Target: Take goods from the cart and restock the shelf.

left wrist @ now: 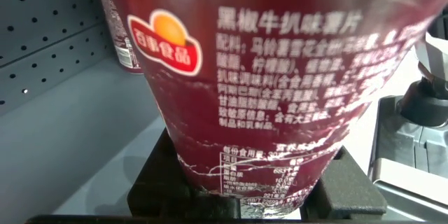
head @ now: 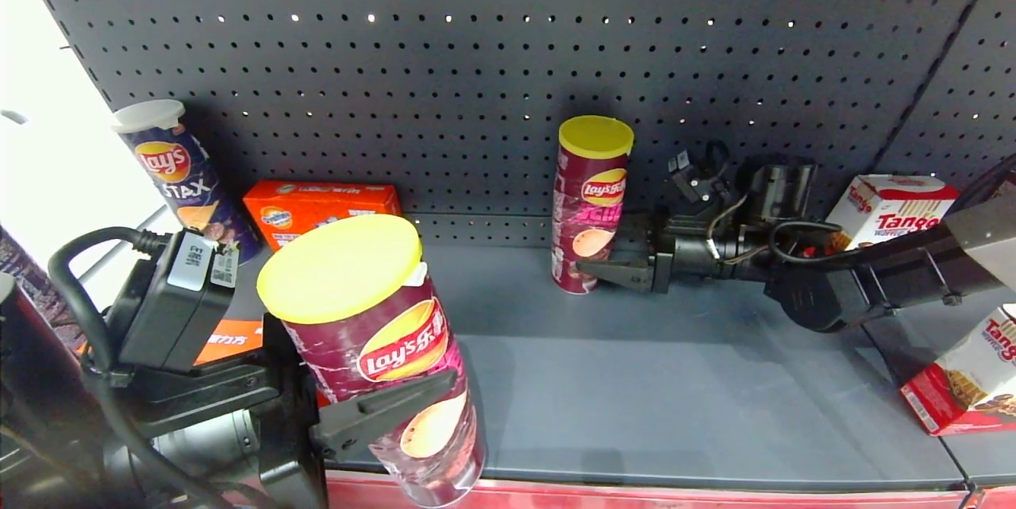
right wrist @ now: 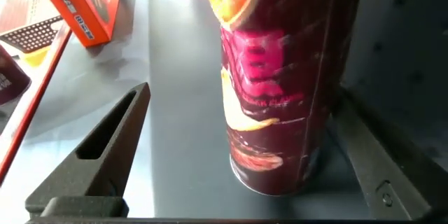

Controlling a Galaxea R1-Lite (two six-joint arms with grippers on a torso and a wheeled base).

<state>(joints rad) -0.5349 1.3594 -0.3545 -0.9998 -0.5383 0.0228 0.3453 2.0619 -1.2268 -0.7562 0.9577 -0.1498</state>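
Observation:
A maroon chips can [head: 381,326] with a yellow lid hangs tilted over the shelf's front edge at the left, and my left gripper [head: 397,394] is shut on its lower half. The left wrist view shows this can's printed side [left wrist: 266,77] clamped between the left gripper's [left wrist: 245,192] dark pads. A second, matching can [head: 591,199] stands upright near the pegboard at mid shelf. My right gripper [head: 607,251] is open around its base. In the right wrist view this can [right wrist: 280,98] stands between the right gripper's fingers [right wrist: 105,147], close to one and well apart from the other.
The grey shelf [head: 675,390] has bare room in front of the standing can. A blue chips can [head: 178,175] and an orange box [head: 321,207] stand at the back left. Red-and-white wafer boxes sit at the right, one at the back [head: 889,211] and one near the front [head: 968,382]. A pegboard wall [head: 476,32] closes the back.

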